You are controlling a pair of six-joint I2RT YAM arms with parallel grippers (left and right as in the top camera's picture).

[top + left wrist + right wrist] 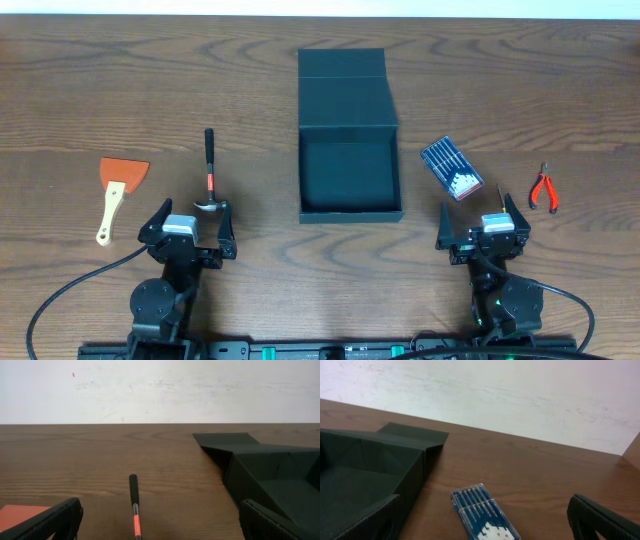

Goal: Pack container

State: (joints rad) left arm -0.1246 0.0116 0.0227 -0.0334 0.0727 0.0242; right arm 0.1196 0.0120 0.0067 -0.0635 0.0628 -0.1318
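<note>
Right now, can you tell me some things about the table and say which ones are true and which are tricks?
The container is open and empty. True.
The hammer lies inside the container. False: it lies on the table, to the container's left.
The blue case lies right of the container. True.
The right gripper holds the red pliers. False: it is open and empty; the pliers lie on the table.

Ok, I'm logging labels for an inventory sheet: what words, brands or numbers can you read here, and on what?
None can be read.
Orange band on the hammer handle: too blurred to show any text.
White patch on the blue bit case: too small to read.
Container: no marking in view.
</note>
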